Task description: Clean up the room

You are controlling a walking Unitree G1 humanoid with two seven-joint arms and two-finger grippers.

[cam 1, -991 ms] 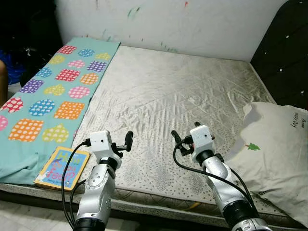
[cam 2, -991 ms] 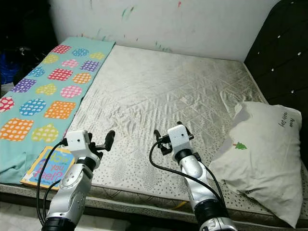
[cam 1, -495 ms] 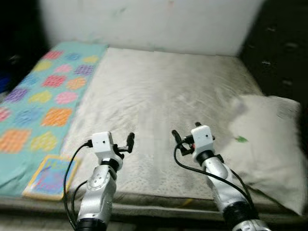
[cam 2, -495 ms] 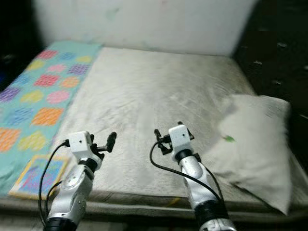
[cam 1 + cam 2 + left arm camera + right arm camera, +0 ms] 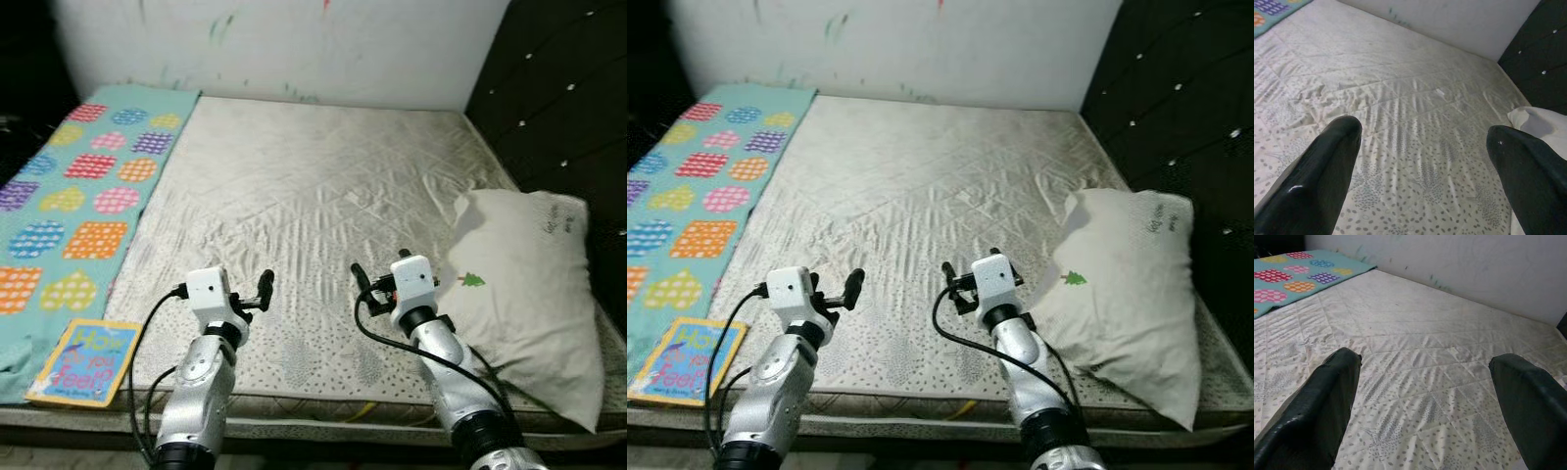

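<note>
A bare mattress (image 5: 323,196) lies before me, pale and quilted in diamonds, creased across the middle, with a grey speckled print along its near edge; the wall (image 5: 294,44) behind it is white and marked with small streaks of colour, and a dark padded headboard (image 5: 558,108) stands along its right side; a white pillow (image 5: 524,294) with a small green tree printed on it lies on the right part of the mattress, its far end near the headboard; along the left side lies a teal blanket (image 5: 83,186) patterned with dotted hearts and squares in pink, orange, yellow, purple and blue; a children's book (image 5: 83,350) with a blue and yellow cover lies flat at the near left corner, touching the blanket's near end; my left gripper (image 5: 1425,161) hangs above the near edge of the mattress, its two black fingers (image 5: 1317,171) spread wide with only quilting between them, touching nothing; my right gripper (image 5: 1425,396) hangs beside it, just left of the pillow, its fingers (image 5: 1317,401) likewise spread wide and empty, apart from the mattress below; both point up the mattress toward the wall, and both are well apart from the book and the blanket.
</note>
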